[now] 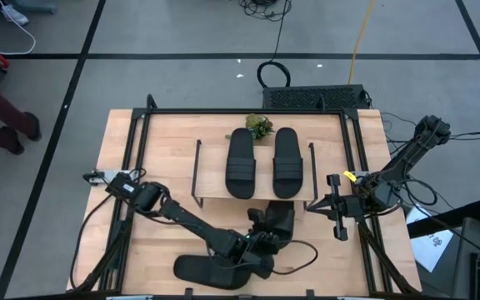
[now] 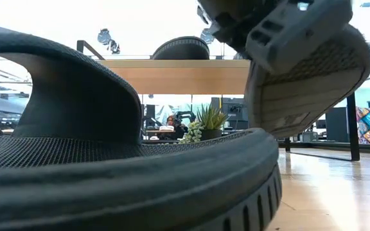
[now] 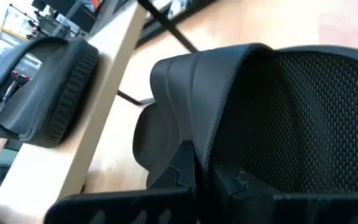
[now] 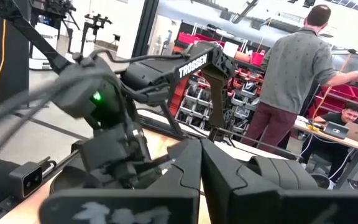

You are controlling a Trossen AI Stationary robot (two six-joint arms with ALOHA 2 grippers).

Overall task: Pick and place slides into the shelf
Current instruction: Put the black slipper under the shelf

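— Where do the slides stand?
— Two black ribbed-strap slide sandals lie side by side on the light wood top board of the low wire-framed shelf, near the surface's far edge. A third lies flat at the near edge.
— And the fourth?
— Lifted, tilted, just before the shelf's front edge: the left claw is pinching that slide.
— The right arm?
— The right claw is pressed together beside the shelf's right end.
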